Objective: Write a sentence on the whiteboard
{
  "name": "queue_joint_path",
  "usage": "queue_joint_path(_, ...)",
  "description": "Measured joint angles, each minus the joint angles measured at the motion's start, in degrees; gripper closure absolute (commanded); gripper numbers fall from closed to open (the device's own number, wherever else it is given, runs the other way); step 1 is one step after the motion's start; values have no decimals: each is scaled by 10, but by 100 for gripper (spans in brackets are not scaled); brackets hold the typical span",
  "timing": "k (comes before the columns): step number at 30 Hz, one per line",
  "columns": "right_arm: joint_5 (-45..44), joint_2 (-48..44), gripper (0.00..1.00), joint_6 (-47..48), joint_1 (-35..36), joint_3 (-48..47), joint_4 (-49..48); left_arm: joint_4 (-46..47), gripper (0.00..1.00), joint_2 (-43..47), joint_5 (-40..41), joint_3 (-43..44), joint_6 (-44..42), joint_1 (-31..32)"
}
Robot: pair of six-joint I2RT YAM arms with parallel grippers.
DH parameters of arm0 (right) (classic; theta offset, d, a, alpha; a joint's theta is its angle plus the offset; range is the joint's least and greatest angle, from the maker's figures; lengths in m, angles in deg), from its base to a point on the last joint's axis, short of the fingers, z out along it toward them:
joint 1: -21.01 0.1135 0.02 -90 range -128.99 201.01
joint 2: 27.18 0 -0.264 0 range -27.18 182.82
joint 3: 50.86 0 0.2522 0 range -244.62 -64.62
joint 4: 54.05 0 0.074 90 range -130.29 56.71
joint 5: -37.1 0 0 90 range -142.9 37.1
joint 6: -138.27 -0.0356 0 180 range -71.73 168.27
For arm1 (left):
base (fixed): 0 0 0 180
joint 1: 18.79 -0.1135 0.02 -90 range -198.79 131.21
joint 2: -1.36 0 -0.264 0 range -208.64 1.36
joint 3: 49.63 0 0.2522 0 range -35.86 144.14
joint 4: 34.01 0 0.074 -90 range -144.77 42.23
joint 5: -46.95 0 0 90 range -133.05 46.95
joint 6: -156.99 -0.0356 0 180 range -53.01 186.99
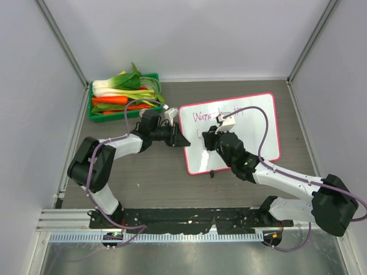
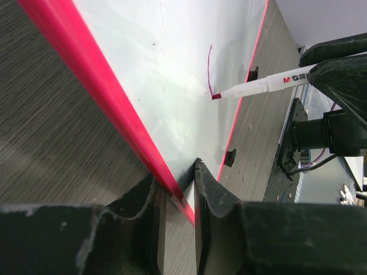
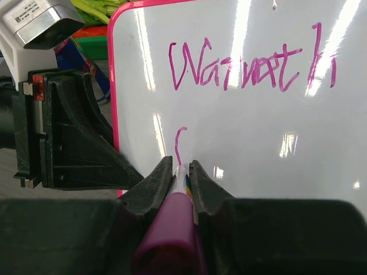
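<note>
Two hands divide the work: one steadies, one writes.
The left hand (image 1: 179,139) is closed on the left edge of the glossy white rectangular whiteboard with its rounded pink-red frame (image 1: 252,137), which lies right of the middle of the desk (image 1: 143,177), nearer the far edge; that pinch probably keeps it from sliding under the pen. The right hand (image 3: 182,169) is clamped round a white-barrelled marker with a magenta end (image 2: 258,87), its tip apparently touching the board at the foot of a short curved stroke. The thin magenta handwritten sentence (image 3: 241,71) has one line across the top and a second barely begun, so much writing remains. A green plastic crate of vegetables (image 1: 123,97) sits at the far left corner, well apart.
</note>
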Motion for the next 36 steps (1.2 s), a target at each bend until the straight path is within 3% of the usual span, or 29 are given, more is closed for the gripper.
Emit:
queue_joint_path(20,46,-22,99,-22,0,3,12,0,100,0,-2,1,-3,0)
queue_joint_path(36,31,33,99,-14,-4,-36,3,-2,100,0,-2,2,-4,1)
